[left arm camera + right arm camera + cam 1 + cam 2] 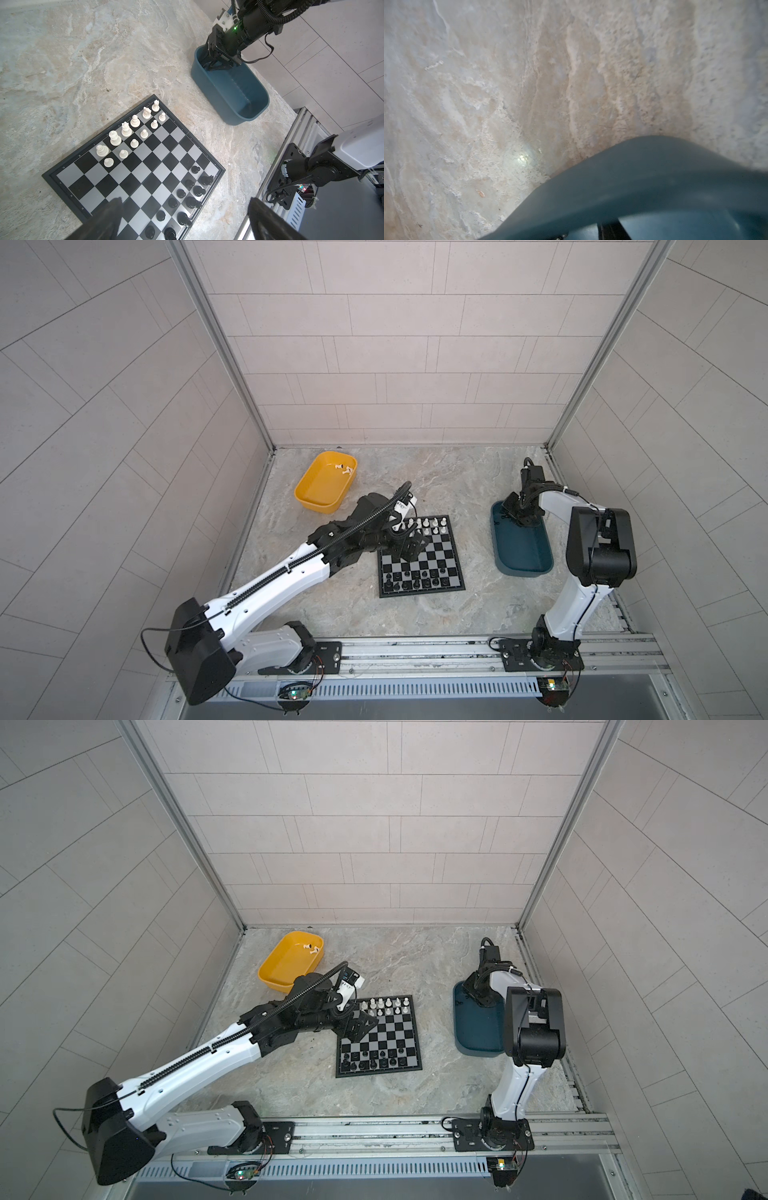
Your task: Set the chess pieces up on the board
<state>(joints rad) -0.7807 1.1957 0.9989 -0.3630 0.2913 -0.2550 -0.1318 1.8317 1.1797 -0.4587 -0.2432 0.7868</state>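
Observation:
The board [436, 556] [390, 1036] [145, 176] lies mid-table. Several white chess pieces [424, 523] [126, 129] stand in its two far rows. Several black ones [415, 578] [191, 202] stand in its two near rows. My left gripper [411, 549] [359, 1027] [185, 202] hovers open over the board's left part, nothing between its fingers. My right gripper [513, 516] [478, 992] [216, 64] reaches down into the far end of the teal tray [523, 568] [218, 104] [633, 176]. Its jaws are mostly hidden by the tray wall.
A yellow tray [316, 489] [282, 965] stands at the back left with a few white pieces [343, 468] [312, 947] in its far corner. Metal rails [415, 649] run along the table's front edge, and walls close in three sides.

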